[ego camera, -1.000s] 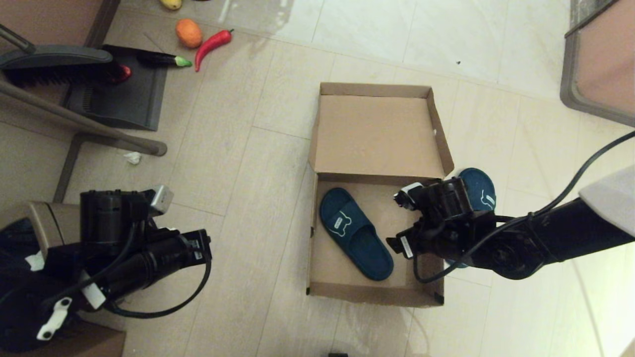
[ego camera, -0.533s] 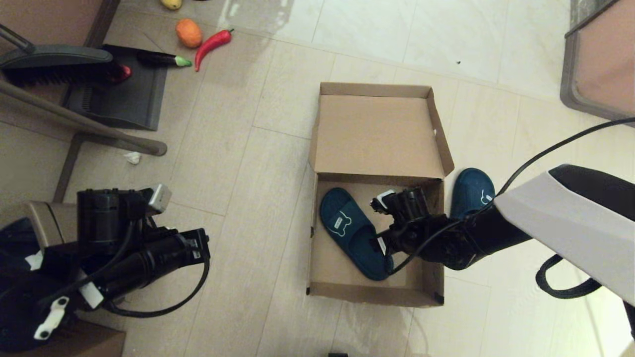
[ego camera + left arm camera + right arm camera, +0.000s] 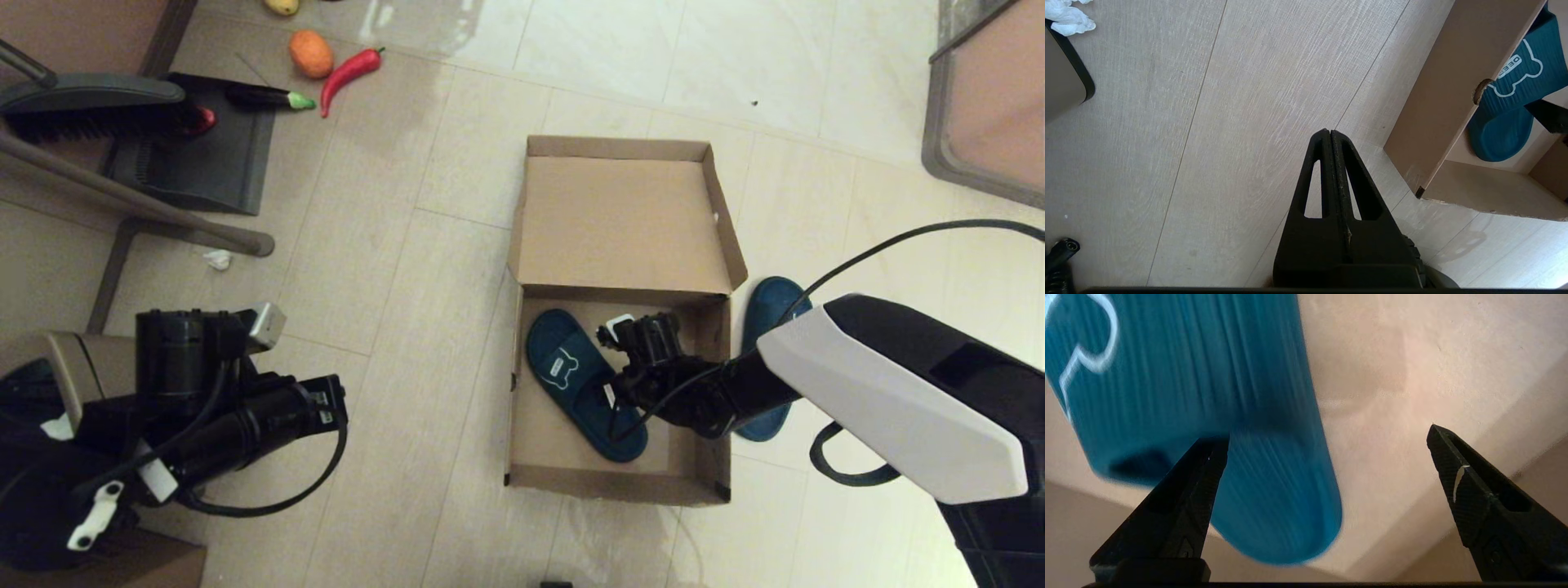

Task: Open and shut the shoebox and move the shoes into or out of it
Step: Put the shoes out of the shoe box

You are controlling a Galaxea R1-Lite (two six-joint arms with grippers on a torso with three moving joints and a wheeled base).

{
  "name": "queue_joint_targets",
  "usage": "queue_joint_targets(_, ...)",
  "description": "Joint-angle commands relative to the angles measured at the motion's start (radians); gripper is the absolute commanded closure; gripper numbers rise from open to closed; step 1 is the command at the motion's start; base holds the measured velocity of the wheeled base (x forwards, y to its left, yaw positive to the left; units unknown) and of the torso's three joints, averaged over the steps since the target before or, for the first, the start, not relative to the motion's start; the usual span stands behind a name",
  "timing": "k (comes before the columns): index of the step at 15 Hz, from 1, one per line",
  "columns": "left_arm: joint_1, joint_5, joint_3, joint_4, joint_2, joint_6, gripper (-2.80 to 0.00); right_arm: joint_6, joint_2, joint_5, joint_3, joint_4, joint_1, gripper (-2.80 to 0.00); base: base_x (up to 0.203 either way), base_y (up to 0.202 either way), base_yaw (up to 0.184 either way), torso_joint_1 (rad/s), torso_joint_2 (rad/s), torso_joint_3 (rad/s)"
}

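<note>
Shoebox [image 3: 620, 220] lies open on the floor. One slipper [image 3: 584, 384] rests inside; the other [image 3: 763, 359] sits outside, just beside the right wall. Right gripper [image 3: 1327, 465] is low in the box, fingers spread wide, holding nothing. Left gripper [image 3: 1330, 163] is parked, closed, empty. Risk — one finger already overlaps the slipper, so a closing pinch could slide off its edge.

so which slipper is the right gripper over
The slipper inside the shoebox, bone logo showing; the right gripper hangs open over it. The other slipper lies outside.

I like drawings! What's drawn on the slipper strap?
A white bone outline on the slipper, clearest in left wrist view.
</note>
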Motion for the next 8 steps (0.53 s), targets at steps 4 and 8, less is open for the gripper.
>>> queue_joint_targets(4,0.004,0.001,0.003,-0.004,0.009,-0.004,0.00,0.028,0.053,0.007,-0.059,-0.005,0.002,-2.80,0.000,0.000,0.000,0.000,0.00,0.000)
queue_joint_targets(8,0.004,0.000,0.003,-0.003,0.019,-0.002,0.00,0.038,0.052,0.014,-0.063,-0.005,0.006,0.00,0.000,0.000,0.000,0.000,0.00,0.000)
